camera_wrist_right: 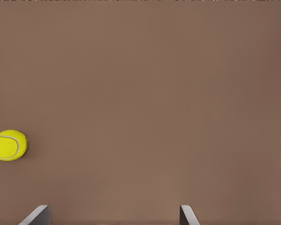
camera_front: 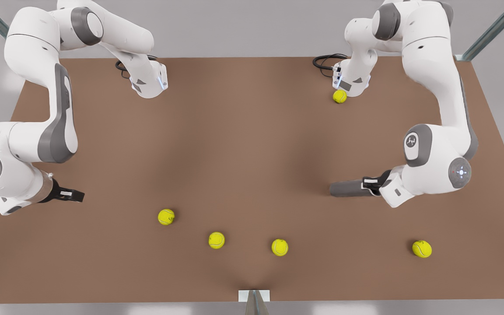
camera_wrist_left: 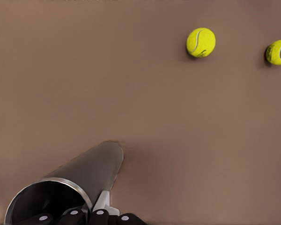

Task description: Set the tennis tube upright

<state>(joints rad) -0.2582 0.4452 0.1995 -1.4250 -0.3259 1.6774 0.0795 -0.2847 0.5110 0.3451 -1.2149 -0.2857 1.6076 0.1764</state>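
Lying on its side, the tube (camera_front: 348, 188) is sitting at the front view's right part of the brown table (camera_front: 252, 144), and the left gripper (camera_front: 371, 184) is holding it at one end. From the front the grey tube is sticking out flat from the gripper toward the middle of the table, with its far end free. In the left wrist view the tube (camera_wrist_left: 70, 187) is showing its open mouth with the shiny rim close to the camera, right by the fingers (camera_wrist_left: 99, 218), and its closed end is pointing away over the table. The fingers are squeezing the tube near that rim. The tube is flat, not upright.

The right gripper (camera_front: 70, 194) is waiting at the front view's left side of the table, well apart from the tube. Its two fingers (camera_wrist_right: 37, 215) are spread wide in the right wrist view, with nothing between them.

Five yellow balls are lying on the table. Four are sitting in a loose row nearer the front edge: one (camera_front: 166, 216), then one (camera_front: 216, 240), then one (camera_front: 279, 247), and one (camera_front: 421, 249) off at the front view's right. The fifth ball (camera_front: 339, 96) is sitting at the far side, just beside the base of the arm that is holding the tube. None of the balls is touching the tube.
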